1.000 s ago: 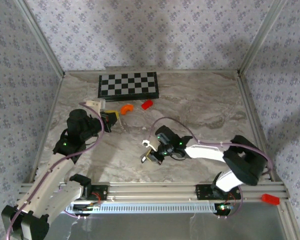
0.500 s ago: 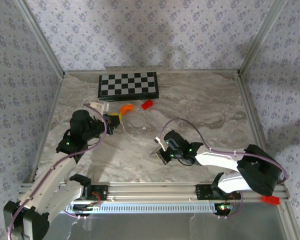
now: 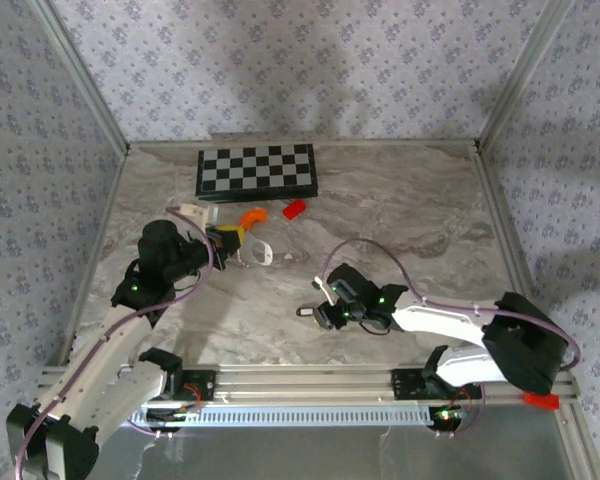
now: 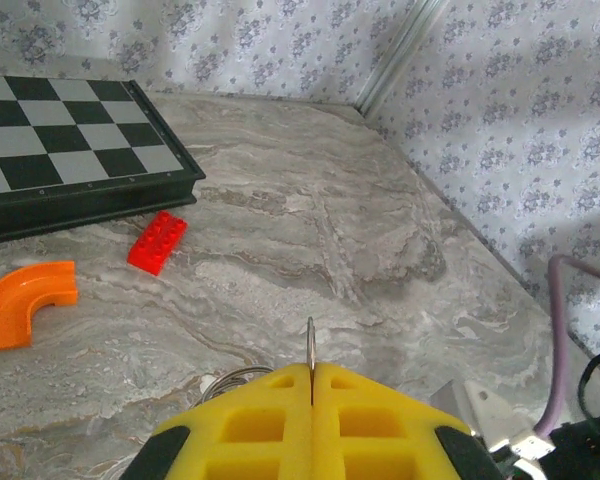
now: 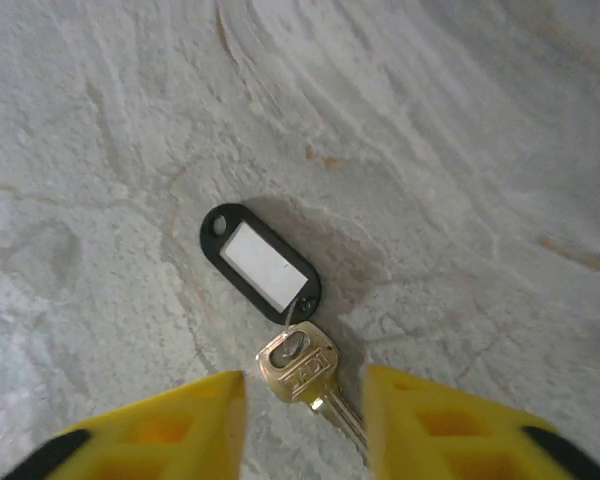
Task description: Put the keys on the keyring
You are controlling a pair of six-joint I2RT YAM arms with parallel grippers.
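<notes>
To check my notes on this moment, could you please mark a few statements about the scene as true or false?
1. The left end effector is shut on the keyring. True.
2. The right end effector grips the keys. False: its fingers stand apart, and the keys lie on the table between them.
3. A black tag is attached to the keys. True.
4. The red block sits on the checkerboard. False: it lies on the table beside it.

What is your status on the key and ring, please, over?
Left gripper: jaws shut on keyring. Right gripper: jaws open, tagged key flat on table between them. Orange piece, red block farther back, off the path.
</notes>
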